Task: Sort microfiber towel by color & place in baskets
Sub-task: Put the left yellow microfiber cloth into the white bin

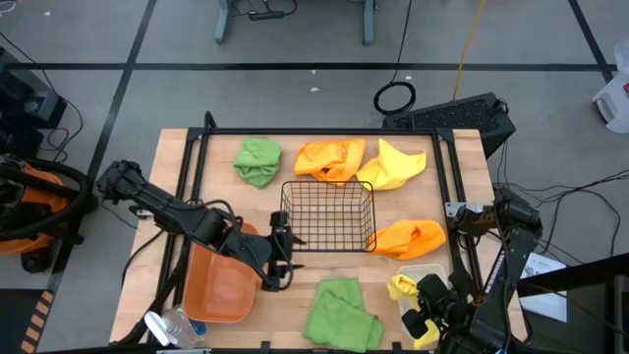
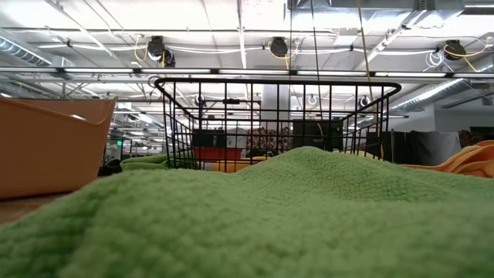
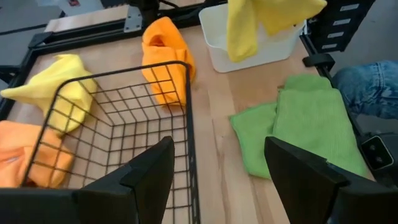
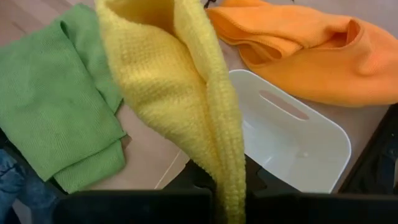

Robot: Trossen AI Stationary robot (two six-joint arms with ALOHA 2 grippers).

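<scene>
The right gripper (image 1: 425, 321) hangs above the white bin (image 1: 429, 276) at the surface's near right corner, its jaws clamped on a yellow towel (image 4: 186, 93) that drapes down over the bin's open top. The left gripper (image 1: 279, 258) hangs high beside the near left corner of the black wire basket (image 1: 328, 215), jaws apart and holding nothing. That basket stands at the middle of the surface with nothing visible in it. The orange bin (image 1: 218, 285) stands toward the near left corner, partly under the left arm. One green towel (image 1: 342, 313) lies flat at the near edge, between the orange bin and the white bin. A second green towel (image 1: 258, 160) lies bunched at the far edge, left of centre. An orange towel (image 1: 331, 159) lies beside it along the far edge, touching a second yellow towel (image 1: 395, 164) nearer the far right corner. Another orange towel (image 1: 411, 238) lies against the right side of the wire basket, just beyond the white bin. A clear plastic item (image 1: 173, 325) rests at the near left edge; its nature cannot be determined.
</scene>
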